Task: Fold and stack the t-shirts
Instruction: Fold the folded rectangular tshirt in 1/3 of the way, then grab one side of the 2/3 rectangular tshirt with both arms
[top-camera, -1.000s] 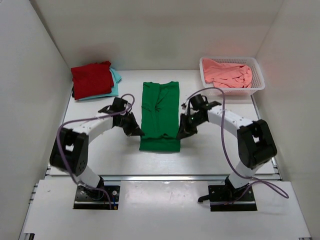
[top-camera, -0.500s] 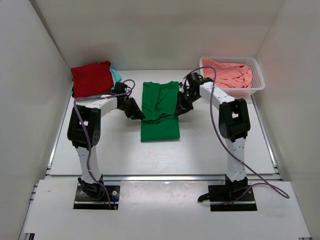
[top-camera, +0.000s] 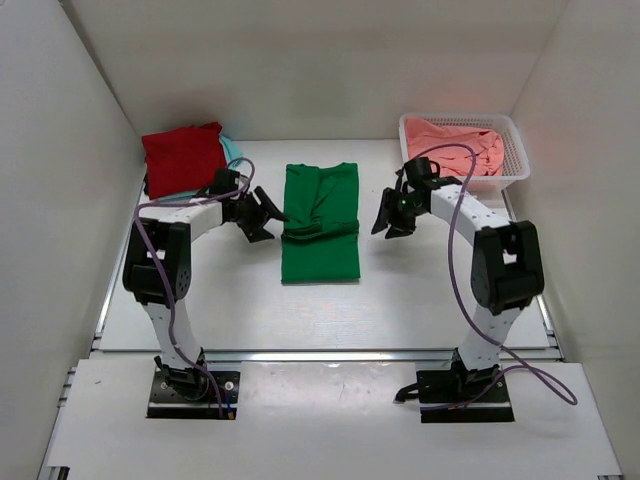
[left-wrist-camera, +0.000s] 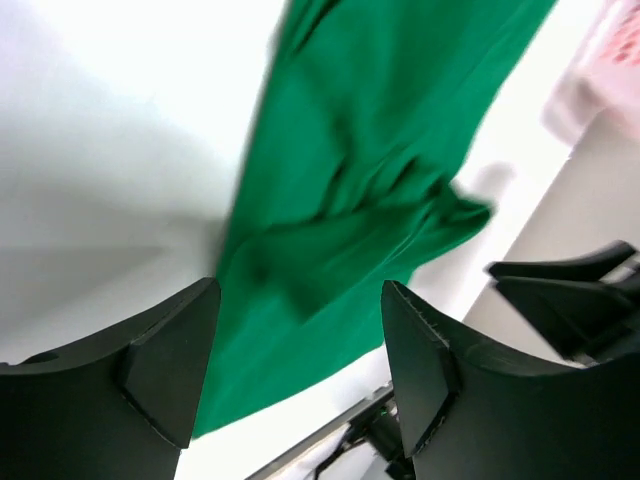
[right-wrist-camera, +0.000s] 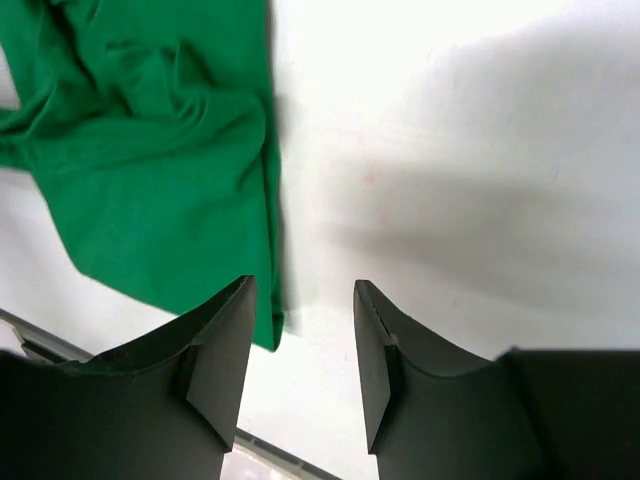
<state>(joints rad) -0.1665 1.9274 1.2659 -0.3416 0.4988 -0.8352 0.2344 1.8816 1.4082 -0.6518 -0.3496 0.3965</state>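
A bright green t-shirt (top-camera: 320, 225) lies folded lengthwise in the middle of the table, with a rumpled fold across its middle (left-wrist-camera: 350, 220) (right-wrist-camera: 150, 150). My left gripper (top-camera: 262, 215) hangs open just left of it, nothing between its fingers (left-wrist-camera: 300, 380). My right gripper (top-camera: 387, 218) stands open to the right of the shirt, over bare table (right-wrist-camera: 300, 350). A dark red t-shirt (top-camera: 182, 156) sits folded at the back left on a pale turquoise one (top-camera: 232, 150). Salmon pink t-shirts (top-camera: 455, 146) fill the basket.
A white mesh basket (top-camera: 515, 170) stands at the back right corner. White walls close in the table on the left, back and right. The table's front rail (top-camera: 320, 352) runs across near the arm bases.
Both grippers were shut on the green shirt's near part, carried it back over the shirt, then opened and let go. They now stand off each side of the folded shirt.
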